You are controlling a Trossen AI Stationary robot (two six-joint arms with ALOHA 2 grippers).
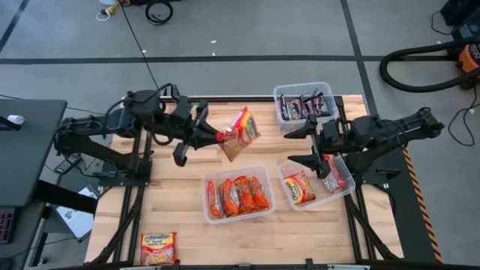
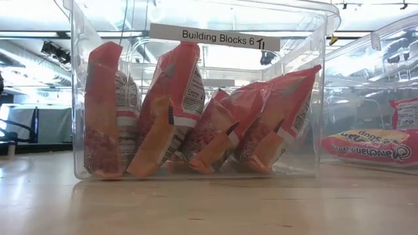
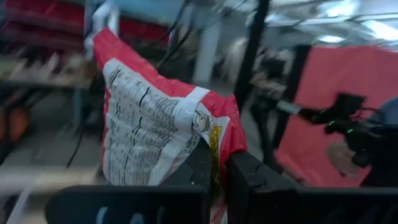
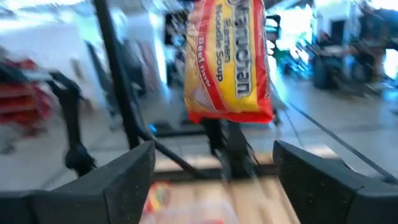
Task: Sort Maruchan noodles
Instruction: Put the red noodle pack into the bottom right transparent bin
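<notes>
My left gripper point(image 1: 217, 136) is shut on a yellow-red Maruchan packet point(image 1: 240, 133) and holds it in the air over the table's far middle; the packet also shows in the left wrist view point(image 3: 155, 130) and the right wrist view point(image 4: 227, 56). My right gripper point(image 1: 302, 145) stands open and holds nothing; it faces that packet from the right, above a bin point(image 1: 341, 191). Several orange-red packets point(image 2: 196, 111) stand on their short ends in the middle bin point(image 1: 271, 212). Dark packets point(image 1: 304, 106) lie in the far bin point(image 1: 279, 94). One loose packet point(image 1: 157, 247) lies flat near the front left edge. My left gripper pinches the packet's red end edge point(image 3: 217, 149) between its two fingers point(image 3: 252, 177). The fingers come at it about level from the table's left side. The packet is lifted clear of the table and stands up and out beyond the fingertips, tilted.
The right bin holds a yellow-red packet point(image 1: 298, 187) and another packet point(image 1: 334, 174) against its wall. A labelled clear bin wall point(image 2: 215, 36) fills the low view. Bare wood point(image 1: 172, 195) lies left of the middle bin.
</notes>
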